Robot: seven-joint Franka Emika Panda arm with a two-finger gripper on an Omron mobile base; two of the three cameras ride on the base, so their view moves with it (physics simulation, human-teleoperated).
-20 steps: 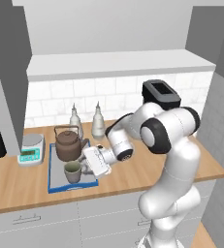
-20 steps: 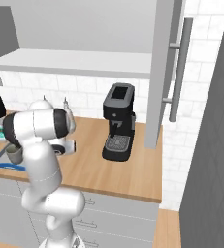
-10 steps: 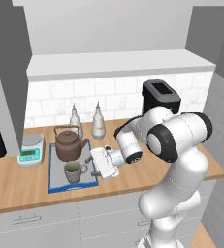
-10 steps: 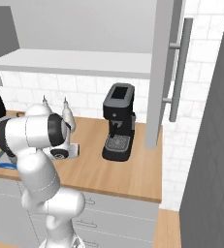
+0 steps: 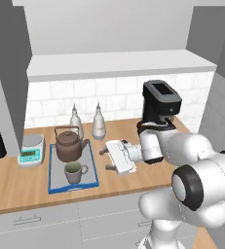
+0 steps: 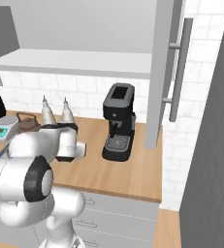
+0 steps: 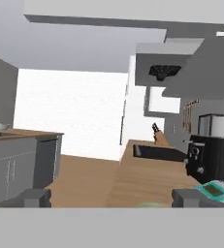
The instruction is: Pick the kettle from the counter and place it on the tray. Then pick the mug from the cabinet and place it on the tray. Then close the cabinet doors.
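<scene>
Gripper drawn back right from tray since a second ago; jaws spread, empty; kettle and mug both on tray, on bench; next you swing up, push cabinet door flat, away from handle.

A light-brown wood grain is shown on the worktop. The kettle is rendered dark brown with a dull sheen. The tray is given a matt grey bottom and blue rim. White glossy tiles are seen behind.
</scene>
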